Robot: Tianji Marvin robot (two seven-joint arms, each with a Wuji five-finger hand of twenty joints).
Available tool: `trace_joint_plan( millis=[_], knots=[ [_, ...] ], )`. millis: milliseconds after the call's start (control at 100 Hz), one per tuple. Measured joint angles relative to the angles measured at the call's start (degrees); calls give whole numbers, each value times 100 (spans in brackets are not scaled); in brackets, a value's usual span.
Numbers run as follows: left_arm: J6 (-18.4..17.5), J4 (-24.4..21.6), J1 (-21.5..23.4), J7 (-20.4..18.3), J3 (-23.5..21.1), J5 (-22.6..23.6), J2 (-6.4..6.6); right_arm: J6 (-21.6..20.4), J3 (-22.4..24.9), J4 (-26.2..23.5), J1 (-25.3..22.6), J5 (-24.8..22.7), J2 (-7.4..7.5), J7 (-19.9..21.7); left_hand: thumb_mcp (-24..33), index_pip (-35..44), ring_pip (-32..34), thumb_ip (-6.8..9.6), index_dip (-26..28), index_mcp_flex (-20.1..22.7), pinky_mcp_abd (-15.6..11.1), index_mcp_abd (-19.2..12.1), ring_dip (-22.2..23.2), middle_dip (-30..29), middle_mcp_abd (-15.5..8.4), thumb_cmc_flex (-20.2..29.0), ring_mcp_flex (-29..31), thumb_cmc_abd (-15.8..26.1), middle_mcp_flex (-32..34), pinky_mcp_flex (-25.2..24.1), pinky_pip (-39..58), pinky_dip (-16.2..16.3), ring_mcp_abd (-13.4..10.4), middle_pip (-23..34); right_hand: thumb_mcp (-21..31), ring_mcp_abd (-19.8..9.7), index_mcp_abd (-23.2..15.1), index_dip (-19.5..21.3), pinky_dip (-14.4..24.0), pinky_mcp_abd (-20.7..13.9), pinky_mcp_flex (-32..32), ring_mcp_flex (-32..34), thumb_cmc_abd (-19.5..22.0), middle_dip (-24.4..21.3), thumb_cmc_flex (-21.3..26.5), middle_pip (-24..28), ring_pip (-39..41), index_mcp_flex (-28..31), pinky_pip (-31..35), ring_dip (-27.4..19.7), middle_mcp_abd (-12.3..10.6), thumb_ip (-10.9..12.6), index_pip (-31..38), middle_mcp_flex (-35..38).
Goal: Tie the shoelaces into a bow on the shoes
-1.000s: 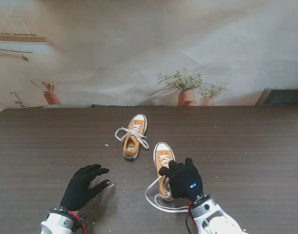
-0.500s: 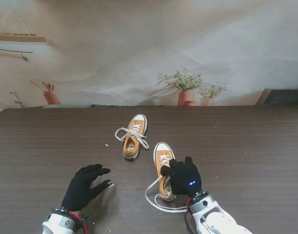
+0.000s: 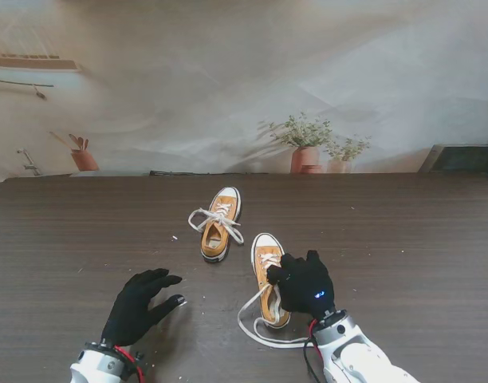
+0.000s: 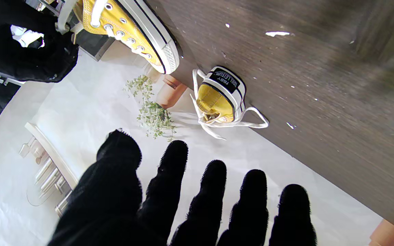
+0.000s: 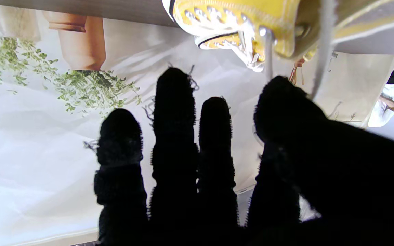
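Note:
Two yellow sneakers with white laces lie on the dark wooden table [image 3: 403, 239]. The far shoe [image 3: 219, 224] [image 4: 219, 99] has laces tied in a bow, its loops spread to both sides. My right hand [image 3: 305, 286] [image 5: 217, 171] rests over the right side of the near shoe [image 3: 266, 267] [image 4: 132, 30] [image 5: 251, 20]. Its thumb presses against the index finger, with a lace strand [image 5: 322, 51] running into the pinch. The lace's slack loop [image 3: 256, 329] lies on the table nearer to me. My left hand [image 3: 139, 305] [image 4: 183, 205] is open with fingers spread, left of the near shoe and touching nothing.
Small white flecks [image 3: 174, 238] dot the table. A printed backdrop with potted plants [image 3: 308, 144] stands behind the table's far edge. A dark box [image 3: 463, 158] sits at the back right corner.
My right hand has shifted slightly to the right and farther from me along the near shoe. The left hand and the far shoe have stayed put.

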Motion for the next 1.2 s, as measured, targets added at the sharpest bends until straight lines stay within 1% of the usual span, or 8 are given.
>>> trace_joint_plan(
  millis=[460, 700, 860, 960, 1000, 1050, 1080, 1200],
  knots=[
    [-15, -21, 35, 21, -6, 5, -3, -361, 704, -501, -537, 361, -122, -14, 0, 1, 1, 0, 7, 0, 0, 0, 0, 0, 0, 0, 0, 0, 0, 1, 0, -2, 0, 0, -164, 76, 0, -45, 0, 54, -63, 1, 344, 0, -91, 0, 0, -77, 2, 62, 41, 0, -98, 0],
    [-14, -35, 43, 18, -5, 4, -3, -417, 1186, -728, -751, 323, -162, 129, 0, 1, 1, 0, 7, 0, 0, 0, 0, 0, 0, 30, 0, 1, 0, 1, 0, -2, 0, 0, -283, 135, 6, -146, 1, 58, -100, 1, 505, 0, -214, -2, 0, -233, 2, 65, 49, 4, -152, 0],
    [-4, -39, 35, -21, 20, -3, 1, -356, 1382, -905, -968, 628, -162, 598, 10, 1, 2, 0, 8, 0, 0, 0, 0, 0, 1, 131, 0, 7, 0, 1, 0, -2, 0, 1, -473, 342, 604, -563, 1, 209, -348, -107, 841, -3, -481, -79, -101, -727, -6, 65, 240, 4, -337, -121],
    [4, -41, 27, -43, 43, -4, 3, 233, 1425, -1127, -1213, 654, -179, 668, 10, 1, 3, 0, 9, 0, 0, 0, 0, 0, 1, 131, 0, 7, 0, 1, 0, -2, 0, 2, -657, 533, 1015, -578, 1, 326, -604, -317, 1264, -6, -967, -91, -302, -857, -121, 65, 411, 4, -651, -291],
    [4, -42, 25, -46, 49, -2, 4, 360, 1461, -1243, -1331, 680, -196, 700, 10, 1, 4, 0, 10, 0, 0, 0, 0, 0, 1, 143, 0, 7, 0, 1, 0, -2, 0, 2, -664, 634, 1187, -533, 3, 366, -718, -420, 1547, -9, -1250, -146, -315, -852, -170, 65, 470, 211, -895, -377],
    [4, -43, 24, -47, 51, 0, 4, 373, 1524, -1413, -1492, 746, -218, 832, 10, 1, 4, 1, 11, 0, 0, 0, 0, 0, 1, 185, 0, 7, 0, 1, 0, -2, 0, 2, -1010, 705, 1384, -13, 13, 409, -847, -522, 2038, -9, -1817, -174, -497, -850, -279, 65, 523, 677, -1339, -485],
    [5, -44, 24, -48, 51, 1, 4, 373, 1573, -1546, -1602, 783, -229, 992, 10, 1, 4, 1, 12, 0, 0, 0, 0, 0, 1, 185, 0, 7, 0, 1, 0, -2, 0, 3, -1311, 782, 1502, 157, 14, 425, -926, -562, 2290, -9, -2061, -218, -573, -849, -346, 65, 572, 833, -1504, -485],
    [9, -54, 28, -44, 49, 1, 3, 491, 1702, -2055, -2001, 923, -242, 1597, 10, 1, 4, 1, 16, 0, 0, 0, 0, 0, 1, 185, 0, 7, 0, 1, 0, -2, 0, 3, -2422, 1039, 1925, 432, 14, 569, -1114, -718, 2950, -8, -2598, -355, -931, -840, -547, 65, 734, 929, -1805, -485]
  ],
)
